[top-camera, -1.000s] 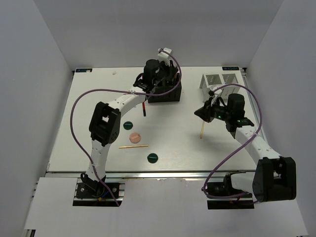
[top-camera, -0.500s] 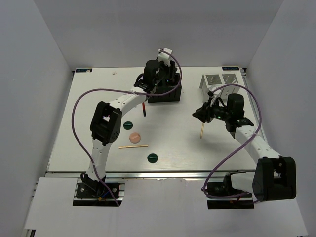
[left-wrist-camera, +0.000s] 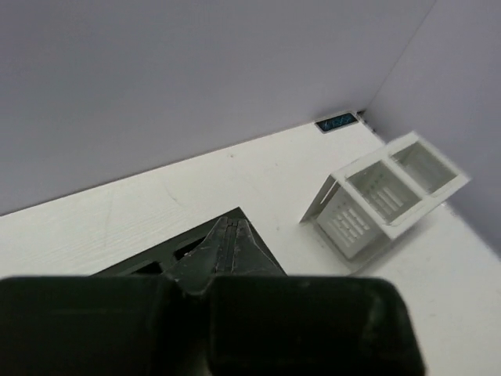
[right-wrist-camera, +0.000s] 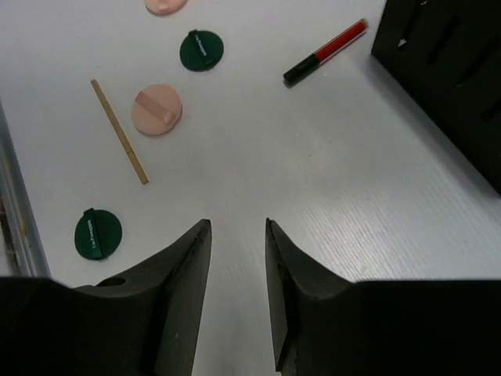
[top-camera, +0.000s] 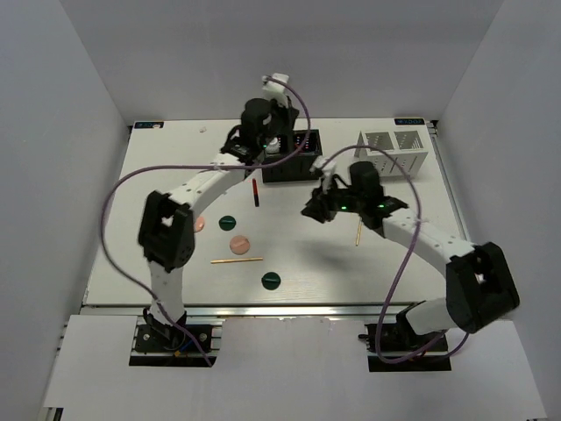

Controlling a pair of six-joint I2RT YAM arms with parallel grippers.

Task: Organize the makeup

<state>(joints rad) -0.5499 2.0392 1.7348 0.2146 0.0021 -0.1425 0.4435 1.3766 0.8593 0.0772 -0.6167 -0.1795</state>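
Note:
My left gripper (top-camera: 275, 146) hangs over the left end of the black two-compartment box (top-camera: 298, 165). In the left wrist view its jaws are pressed together with nothing between them (left-wrist-camera: 227, 233). My right gripper (top-camera: 312, 210) is open and empty above the middle of the table, and the right wrist view (right-wrist-camera: 236, 229) shows bare table between its fingers. On the table lie a red and black pencil (top-camera: 255, 193) (right-wrist-camera: 325, 52), two pink discs (top-camera: 239, 244) (top-camera: 199, 224), two dark green discs (top-camera: 228, 223) (top-camera: 271, 281) and two tan sticks (top-camera: 237, 260) (top-camera: 358, 232). A white bottle is visible in the black box.
A white slotted box (top-camera: 392, 151) (left-wrist-camera: 383, 196) stands at the back right. The black box (right-wrist-camera: 446, 70) is to the right of my right gripper's view. White walls close in the table on three sides.
My right arm has swung left from the right side to the table's middle. My left arm has shifted a little left at the black box, uncovering a pink disc by its elbow.

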